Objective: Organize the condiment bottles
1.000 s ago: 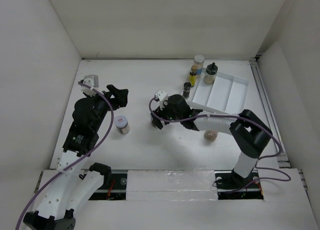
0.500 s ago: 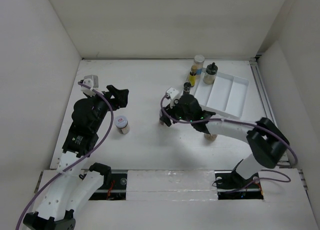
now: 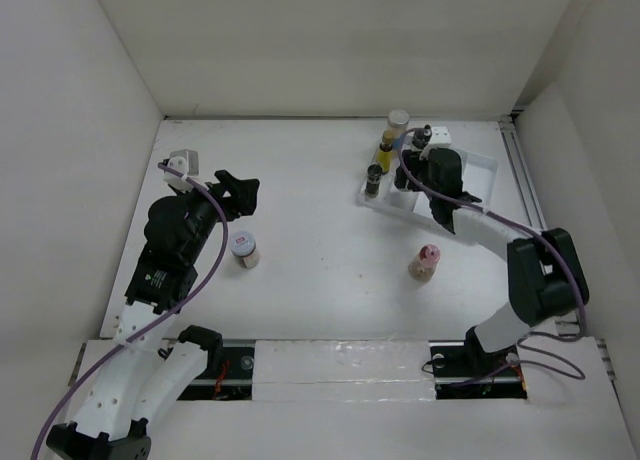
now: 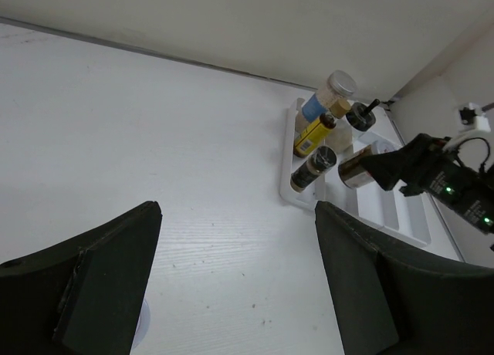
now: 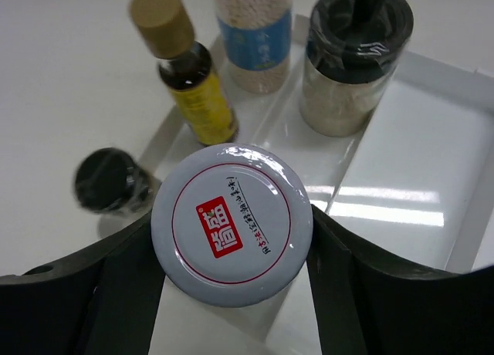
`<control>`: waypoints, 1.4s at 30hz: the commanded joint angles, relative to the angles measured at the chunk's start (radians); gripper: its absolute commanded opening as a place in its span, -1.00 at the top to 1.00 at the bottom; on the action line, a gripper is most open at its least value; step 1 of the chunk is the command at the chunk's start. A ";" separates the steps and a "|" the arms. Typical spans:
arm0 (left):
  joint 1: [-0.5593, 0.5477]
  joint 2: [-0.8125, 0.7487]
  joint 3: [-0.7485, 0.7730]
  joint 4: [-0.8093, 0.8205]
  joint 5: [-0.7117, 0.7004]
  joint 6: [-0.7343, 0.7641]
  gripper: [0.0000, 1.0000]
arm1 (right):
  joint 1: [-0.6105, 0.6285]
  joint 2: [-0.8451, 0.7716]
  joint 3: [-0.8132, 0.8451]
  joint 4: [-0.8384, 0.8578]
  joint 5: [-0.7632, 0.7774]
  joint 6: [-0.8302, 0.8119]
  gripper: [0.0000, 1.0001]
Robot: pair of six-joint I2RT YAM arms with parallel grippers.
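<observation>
My right gripper (image 5: 231,243) is shut on a white-lidded jar with a red mark (image 5: 231,231) and holds it over the white tray (image 5: 401,177), beside the tray's left compartment. That compartment holds a slim yellow bottle (image 5: 193,92), a blue-labelled jar (image 5: 253,38) and a dark shaker (image 5: 108,181). A black-lidded jar (image 5: 355,54) stands in the tray behind. In the top view the right gripper (image 3: 408,176) is at the tray's near left end. My left gripper (image 3: 238,192) is open and empty, above a second white-lidded jar (image 3: 244,247). A pink-capped bottle (image 3: 424,263) stands alone on the table.
White walls enclose the table on three sides. The tray (image 3: 478,185) lies at the back right, close to the right wall. In the left wrist view the tray's rim (image 4: 287,187) and the right arm (image 4: 448,187) show at the right.
My right arm has carried the white-lidded jar from the table's middle to the right and back, over the tray. The left arm has not moved.
</observation>
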 commanded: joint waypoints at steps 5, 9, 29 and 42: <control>0.006 -0.014 -0.002 0.041 0.001 0.013 -0.54 | -0.111 0.206 0.228 0.129 -0.056 0.018 0.11; 0.006 -0.003 -0.002 0.041 0.001 0.013 -0.54 | -0.129 0.278 0.291 0.138 -0.065 0.018 0.11; 0.006 0.018 -0.002 0.041 0.001 0.013 -0.54 | -0.160 0.268 0.310 0.048 -0.061 0.018 -0.56; 0.006 -0.003 0.007 0.029 -0.095 0.003 -0.54 | 0.302 0.059 0.155 0.204 -0.308 -0.041 0.25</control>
